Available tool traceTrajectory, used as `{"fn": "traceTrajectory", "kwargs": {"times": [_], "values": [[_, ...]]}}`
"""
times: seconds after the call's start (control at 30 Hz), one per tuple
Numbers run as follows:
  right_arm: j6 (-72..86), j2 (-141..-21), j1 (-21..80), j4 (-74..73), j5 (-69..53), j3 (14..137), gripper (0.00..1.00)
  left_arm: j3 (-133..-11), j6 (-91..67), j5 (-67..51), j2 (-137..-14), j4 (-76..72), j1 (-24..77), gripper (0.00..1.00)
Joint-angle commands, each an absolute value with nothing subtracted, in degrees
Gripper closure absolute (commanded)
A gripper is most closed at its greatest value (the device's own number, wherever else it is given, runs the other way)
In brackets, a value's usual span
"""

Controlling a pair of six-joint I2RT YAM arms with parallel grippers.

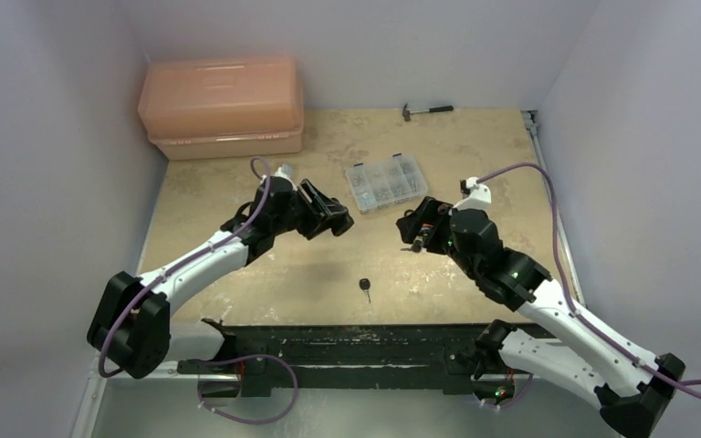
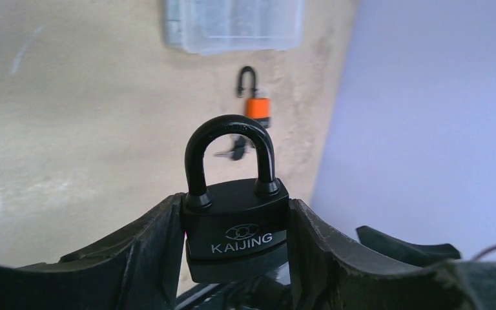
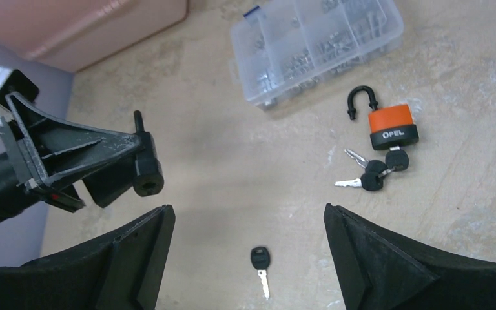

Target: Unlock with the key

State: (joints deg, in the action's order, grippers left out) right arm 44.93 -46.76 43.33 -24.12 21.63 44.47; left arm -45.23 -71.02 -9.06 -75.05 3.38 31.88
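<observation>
My left gripper (image 1: 336, 220) is shut on a black padlock (image 2: 236, 226) marked KAIJING and holds it above the table, shackle closed and pointing away from the wrist. In the right wrist view the padlock (image 3: 146, 175) shows its keyhole end. The key (image 1: 365, 287), with a black head and a short metal blade, lies alone on the table near the front edge. My right gripper (image 1: 411, 234) is open and empty, raised over the table, and the key (image 3: 260, 261) lies below between its fingers (image 3: 148, 239).
An orange padlock (image 3: 392, 126) with an open shackle lies by a bunch of keys (image 3: 369, 174). A clear compartment box (image 1: 385, 182) sits mid-table. A peach toolbox (image 1: 222, 105) stands at the back left, and a hammer (image 1: 426, 110) lies at the back wall.
</observation>
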Motion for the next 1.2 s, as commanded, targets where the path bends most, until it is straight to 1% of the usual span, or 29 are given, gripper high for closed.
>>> {"fn": "traceTrajectory", "kwargs": {"times": [0.0, 0.17, 0.23, 0.43, 0.57, 0.8, 1.17], "values": [[45.5, -43.7, 43.1, -24.7, 23.1, 48.5, 0.05, -42.5, -78.6, -17.6, -70.9, -13.4, 30.1, 1.0], [44.5, -41.1, 43.1, -20.1, 19.3, 48.2, 0.06, -38.9, -85.9, -22.5, -69.4, -26.3, 28.8, 1.0], [43.9, -40.3, 43.1, -17.7, 16.9, 47.6, 0.06, -38.5, -87.8, -23.7, -68.9, -29.1, 28.4, 1.0], [41.8, -40.9, 43.1, -11.0, 6.7, 47.1, 0.08, -36.2, -94.0, -25.7, -68.6, -41.4, 28.3, 1.0], [38.8, -42.7, 43.1, -4.6, 0.2, 46.9, 0.09, -35.8, -94.2, -25.0, -68.0, -42.3, 28.2, 1.0], [36.1, -49.7, 43.3, -2.9, -7.0, 51.4, 0.12, -35.4, -94.5, -24.4, -67.9, -43.3, 28.2, 1.0], [34.4, -60.5, 46.9, -3.3, -2.5, 58.6, 0.14, -34.8, -94.2, -23.5, -68.1, -44.6, 28.2, 1.0]]}}
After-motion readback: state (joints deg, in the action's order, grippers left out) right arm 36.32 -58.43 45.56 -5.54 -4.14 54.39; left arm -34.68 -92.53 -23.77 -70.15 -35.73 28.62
